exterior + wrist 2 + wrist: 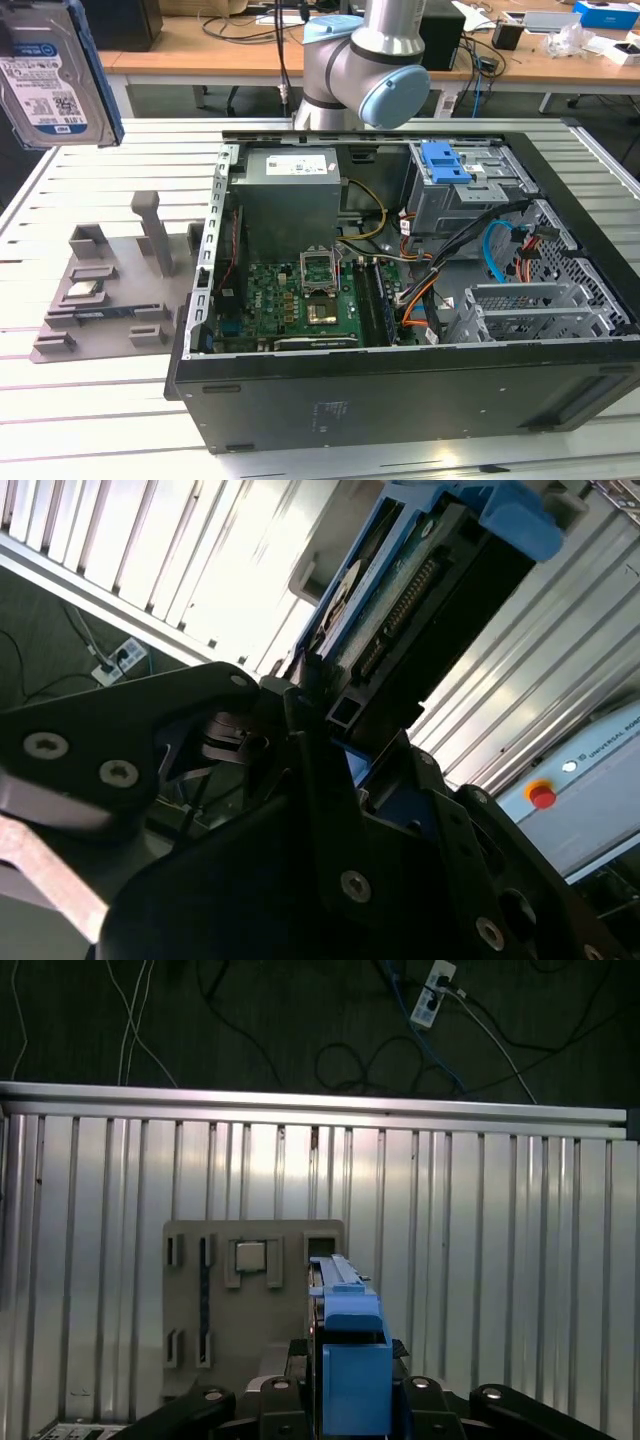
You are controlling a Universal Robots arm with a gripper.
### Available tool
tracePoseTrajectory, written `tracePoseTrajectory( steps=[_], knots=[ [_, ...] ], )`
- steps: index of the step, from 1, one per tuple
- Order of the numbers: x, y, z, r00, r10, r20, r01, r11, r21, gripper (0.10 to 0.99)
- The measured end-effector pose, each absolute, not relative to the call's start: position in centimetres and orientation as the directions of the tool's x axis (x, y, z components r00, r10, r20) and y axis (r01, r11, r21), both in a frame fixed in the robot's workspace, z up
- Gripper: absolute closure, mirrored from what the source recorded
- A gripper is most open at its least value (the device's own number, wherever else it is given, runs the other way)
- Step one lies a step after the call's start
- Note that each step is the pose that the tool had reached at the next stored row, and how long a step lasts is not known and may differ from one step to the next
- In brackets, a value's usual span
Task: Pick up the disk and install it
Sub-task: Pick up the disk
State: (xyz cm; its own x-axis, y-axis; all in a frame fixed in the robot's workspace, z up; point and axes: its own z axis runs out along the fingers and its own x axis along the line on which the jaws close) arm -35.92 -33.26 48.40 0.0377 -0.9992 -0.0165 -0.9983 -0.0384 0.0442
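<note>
Exterior view: the flat silver-metal hard disk w/ white-and-blue label and blue plastic bracket (48,75) hangs in the air at the far upper left. It is roughly upright, label face to the camera, long axis near vertical w/ a slight tilt. It sits above and beyond the grey plastic fixture tray (110,300), not touching it. The open black computer case (400,400) lies toward this view's right, and its grey metal drive cage w/ blue latch (450,185) is at the far side, well apart from the disk. The grey-and-blue robot arm (365,60) stands behind the case.

Second wrist view: the black gripper (335,715) is clenched on one short end of the disk (400,600). The long axis runs straight out from the jaws, connector edge showing, w/ the white slatted table (200,570) behind.

First wrist view: the disk (345,1330) is seen edge-on, blue bracket foremost, pointing away from the gripper (350,1405). The fixture tray (250,1260) is below, apart from the disk.
</note>
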Motion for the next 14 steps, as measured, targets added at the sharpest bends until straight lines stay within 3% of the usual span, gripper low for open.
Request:
tracePoseTrajectory(
  steps=[14],
  knots=[
    [-35.9, -33.3, 52.6, 0.038, -0.999, -0.016, -0.998, -0.038, 0.044, 0.718]
  ],
)
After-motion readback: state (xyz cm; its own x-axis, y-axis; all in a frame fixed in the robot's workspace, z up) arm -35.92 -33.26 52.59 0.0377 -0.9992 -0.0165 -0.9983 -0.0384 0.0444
